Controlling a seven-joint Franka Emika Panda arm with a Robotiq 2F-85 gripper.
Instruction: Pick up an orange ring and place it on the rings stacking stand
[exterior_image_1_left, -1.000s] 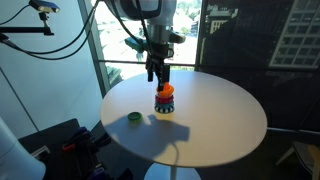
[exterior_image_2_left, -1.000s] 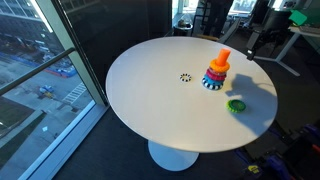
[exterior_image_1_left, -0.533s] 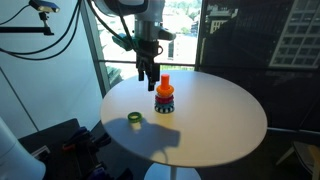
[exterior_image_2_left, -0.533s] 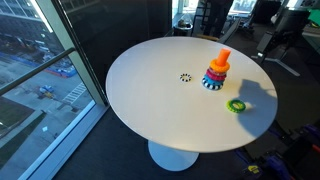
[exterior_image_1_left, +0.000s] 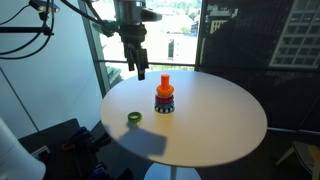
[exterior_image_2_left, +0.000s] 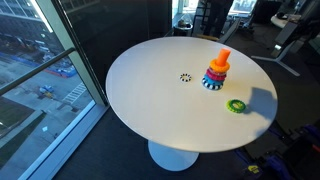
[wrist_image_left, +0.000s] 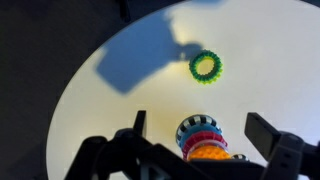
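Note:
The rings stacking stand (exterior_image_1_left: 164, 97) stands near the middle of the round white table (exterior_image_1_left: 210, 125), with dark, blue and red rings stacked on it. It shows in both exterior views (exterior_image_2_left: 217, 72) and in the wrist view (wrist_image_left: 201, 137). The orange ring (wrist_image_left: 208, 152) sits on top of the stack round the orange peg. My gripper (exterior_image_1_left: 138, 67) is open and empty, raised well above the table, up and to the side of the stand. In the wrist view its fingers (wrist_image_left: 205, 135) frame the stand far below.
A small green ring (exterior_image_1_left: 133, 118) lies flat on the table beside the stand, also in the wrist view (wrist_image_left: 205, 67) and an exterior view (exterior_image_2_left: 236, 106). A small black-and-white ring (exterior_image_2_left: 185, 77) is on the table. Windows and cables surround the table.
My gripper has risen from just above the stand and moved away sideways and upward, empty. The orange ring stays on the stack.

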